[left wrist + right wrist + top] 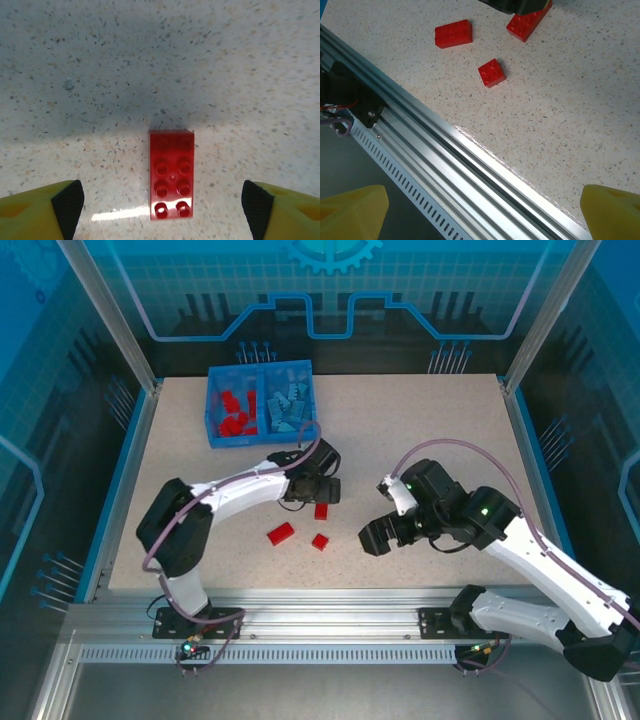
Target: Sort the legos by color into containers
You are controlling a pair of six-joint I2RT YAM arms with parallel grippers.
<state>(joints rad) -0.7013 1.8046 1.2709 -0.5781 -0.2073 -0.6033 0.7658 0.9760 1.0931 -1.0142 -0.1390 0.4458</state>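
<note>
The speckled table carried everything, with the white left arm reaching toward its middle and the right arm bent inward from the near right. At the far left sat the blue bin, its left compartment holding red legos and its right compartment light blue ones. The left gripper hung over the table with its fingers spread wide on either side of a long red brick, touching neither side of it. The right gripper stood open, holding nothing. Two more red bricks, one long and one small, lay on the table near the front edge.
</note>
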